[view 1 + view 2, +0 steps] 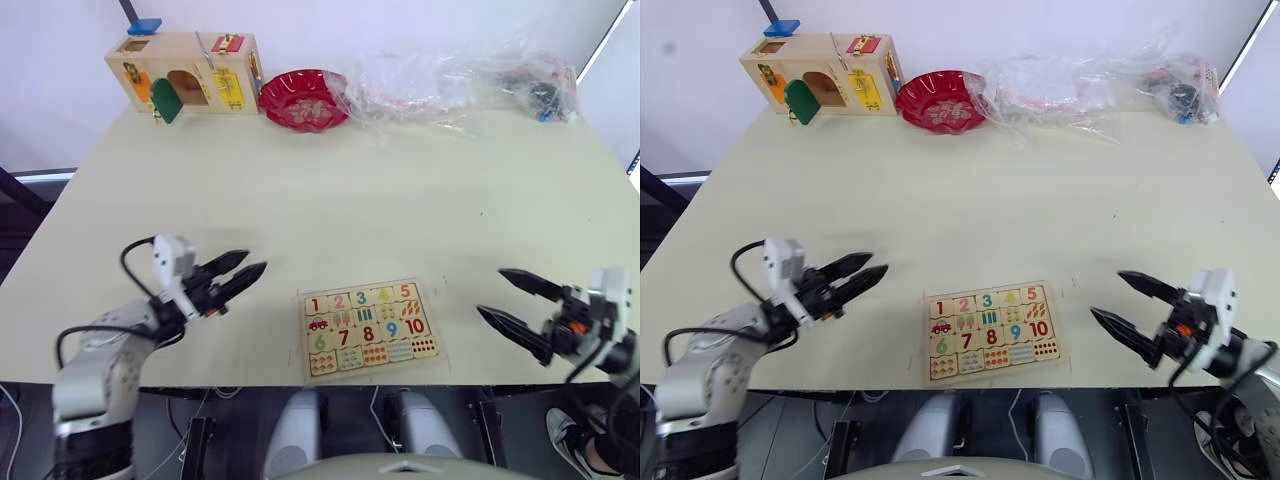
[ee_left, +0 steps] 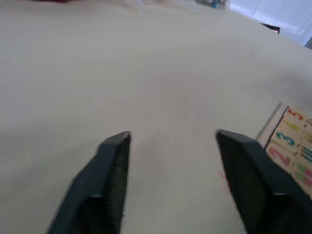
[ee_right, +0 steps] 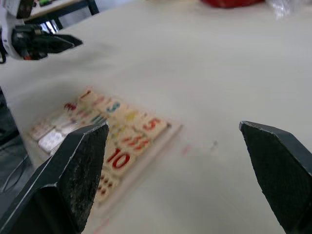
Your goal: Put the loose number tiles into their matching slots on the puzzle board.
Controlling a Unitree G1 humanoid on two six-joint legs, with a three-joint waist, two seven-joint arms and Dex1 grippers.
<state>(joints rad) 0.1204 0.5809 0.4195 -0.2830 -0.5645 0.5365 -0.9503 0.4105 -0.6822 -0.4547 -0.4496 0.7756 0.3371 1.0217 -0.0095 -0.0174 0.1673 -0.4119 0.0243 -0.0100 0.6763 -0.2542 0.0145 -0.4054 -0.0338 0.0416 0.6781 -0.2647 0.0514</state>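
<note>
The puzzle board (image 1: 303, 340) lies flat near the table's front edge, midway between my two arms. Number tiles 1 to 5 (image 1: 360, 298) sit side by side in its top row, filling the slots there, with picture, number and dot tiles in the rows below. My left gripper (image 1: 254, 262) hovers open and empty just left of the board, fingers pointing toward it. My right gripper (image 1: 491, 290) is open and empty a little to the board's right. The right wrist view shows the board (image 3: 168, 132) beyond the open right gripper (image 3: 173, 127). The left wrist view catches the board's corner (image 2: 273, 127).
A wooden latch box (image 1: 185, 72) stands at the table's far left, a red bowl (image 1: 303, 98) beside it. Clear plastic bags (image 1: 450, 80) lie along the far right. The table's front edge runs just below the board.
</note>
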